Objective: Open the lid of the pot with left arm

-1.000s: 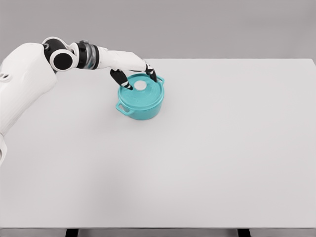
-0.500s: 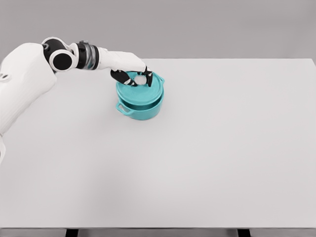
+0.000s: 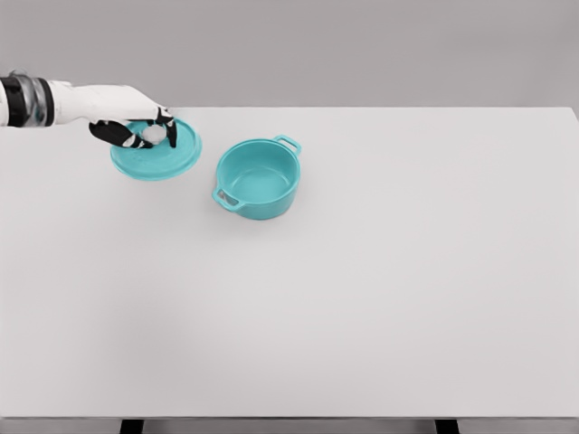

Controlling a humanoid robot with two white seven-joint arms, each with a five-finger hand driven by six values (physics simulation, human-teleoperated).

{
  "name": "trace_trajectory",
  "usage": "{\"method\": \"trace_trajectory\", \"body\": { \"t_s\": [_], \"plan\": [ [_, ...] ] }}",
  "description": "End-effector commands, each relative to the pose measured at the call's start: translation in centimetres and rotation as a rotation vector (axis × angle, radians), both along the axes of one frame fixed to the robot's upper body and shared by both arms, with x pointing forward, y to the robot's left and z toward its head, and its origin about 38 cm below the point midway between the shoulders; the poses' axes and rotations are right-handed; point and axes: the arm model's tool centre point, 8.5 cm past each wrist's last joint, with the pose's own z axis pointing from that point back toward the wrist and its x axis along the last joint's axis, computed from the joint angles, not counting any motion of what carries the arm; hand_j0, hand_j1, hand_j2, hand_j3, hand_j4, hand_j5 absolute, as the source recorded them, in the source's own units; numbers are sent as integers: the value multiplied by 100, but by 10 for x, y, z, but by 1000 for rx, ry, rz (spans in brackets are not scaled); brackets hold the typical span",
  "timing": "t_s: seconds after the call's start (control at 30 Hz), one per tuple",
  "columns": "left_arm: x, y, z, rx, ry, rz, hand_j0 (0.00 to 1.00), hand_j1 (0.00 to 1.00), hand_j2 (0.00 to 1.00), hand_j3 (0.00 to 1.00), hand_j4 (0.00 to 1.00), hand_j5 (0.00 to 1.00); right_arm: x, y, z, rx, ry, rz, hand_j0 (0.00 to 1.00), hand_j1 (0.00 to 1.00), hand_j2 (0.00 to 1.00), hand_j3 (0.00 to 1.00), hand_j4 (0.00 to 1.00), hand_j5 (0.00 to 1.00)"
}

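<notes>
1. Where the left arm enters, we see it cut off at the picture's edge; only forearm and left hand [image 3: 136, 129] show.
2. We see its fingers clamped on the white knob [image 3: 155, 134], partly hiding it.
3. The teal lid [image 3: 163, 154] is left of the pot [image 3: 258, 177], apart from it.
4. The pot stands open on the white tabletop [image 3: 380, 271].

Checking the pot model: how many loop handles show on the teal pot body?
2: one handle at the teal pot body's far right rim, one handle at its near left rim.
</notes>
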Motion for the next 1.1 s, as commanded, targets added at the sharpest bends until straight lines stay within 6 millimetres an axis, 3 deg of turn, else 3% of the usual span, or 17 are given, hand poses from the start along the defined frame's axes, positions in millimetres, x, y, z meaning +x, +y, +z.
{"method": "trace_trajectory", "body": {
  "t_s": [0.0,0.63,0.8,0.87,0.93,1.07],
  "plan": [
    [-1,7,3,-1,-3,13,100,100,100,100,100,100,-1,0,0,1,1,1,100,100,100,100,100,100],
    [-6,12,-10,2,21,23,100,100,100,100,100,100,0,0,0,1,0,1,100,100,100,100,100,100],
    [-12,40,-5,27,16,67,100,100,100,100,100,100,0,0,0,-1,-1,0,100,100,100,100,100,100],
    [-25,47,7,49,-7,43,100,100,100,100,100,100,-1,0,0,1,1,1,100,100,100,100,100,100],
    [-31,50,17,46,-30,32,100,100,100,100,100,100,0,0,0,1,0,-1,100,100,100,100,100,100],
    [-34,47,16,46,-30,19,100,100,100,100,100,100,0,0,0,1,0,1,100,100,100,100,100,100]
  ]
}}
